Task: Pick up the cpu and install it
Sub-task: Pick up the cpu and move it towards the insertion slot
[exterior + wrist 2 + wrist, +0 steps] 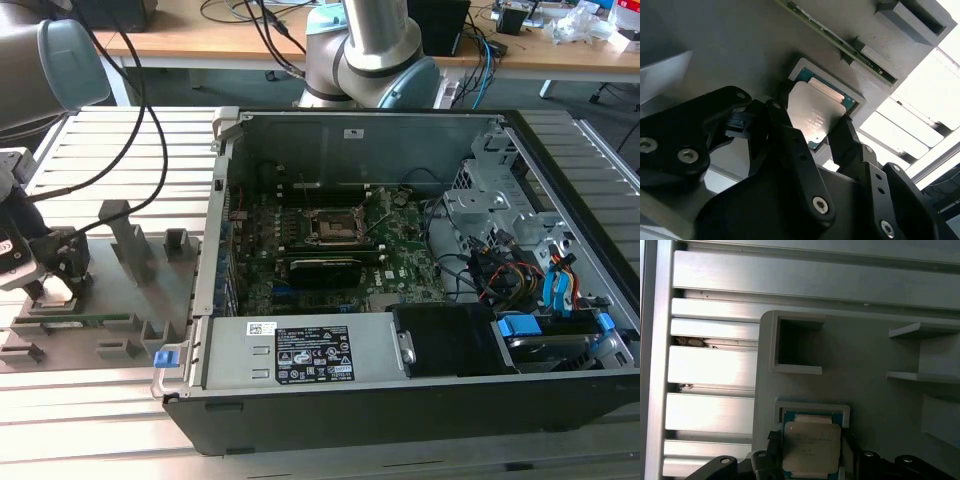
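Note:
The cpu (pixel 815 112), a small square chip with a dull silvery top and a green rim, lies in a shallow square recess of the grey holder plate (pixel 870 405). In the first wrist view the cpu (pixel 812 445) sits low between two black fingers. My gripper (pixel 815 131) straddles it, one finger (pixel 785 127) beside one edge and the other beside the opposite edge, not yet shut on the chip, which still rests in its recess. In the exterior view my gripper (pixel 60 268) is over the holder plate (pixel 120 300), at the exterior view's left. The dark socket (pixel 335 225) sits on the motherboard inside the open case.
An open black computer case (pixel 400 400) stands at the exterior view's right of the holder, with a long black card (pixel 325 268), cables and drive bays inside. Upright grey posts (pixel 125 235) rise from the holder. A slatted aluminium table (pixel 710 365) lies underneath.

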Robot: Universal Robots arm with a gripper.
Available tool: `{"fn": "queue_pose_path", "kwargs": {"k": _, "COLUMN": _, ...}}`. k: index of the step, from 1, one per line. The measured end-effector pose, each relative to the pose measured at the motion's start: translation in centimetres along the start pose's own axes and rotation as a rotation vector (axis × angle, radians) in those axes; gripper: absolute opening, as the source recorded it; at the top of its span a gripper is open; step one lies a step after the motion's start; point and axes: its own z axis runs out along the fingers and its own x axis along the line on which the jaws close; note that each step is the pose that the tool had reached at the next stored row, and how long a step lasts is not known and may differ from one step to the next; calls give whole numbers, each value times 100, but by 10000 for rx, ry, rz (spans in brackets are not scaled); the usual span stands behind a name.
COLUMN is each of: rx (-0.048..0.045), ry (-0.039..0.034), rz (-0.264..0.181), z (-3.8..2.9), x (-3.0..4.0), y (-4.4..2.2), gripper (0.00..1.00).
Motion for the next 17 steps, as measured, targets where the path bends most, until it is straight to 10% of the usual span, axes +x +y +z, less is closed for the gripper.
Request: {"fn": "queue_pose_path", "kwargs": {"k": 17, "rx": 1, "ry": -1, "rz": -1, "z": 4, "x": 0, "y": 0, "gripper": 55}}
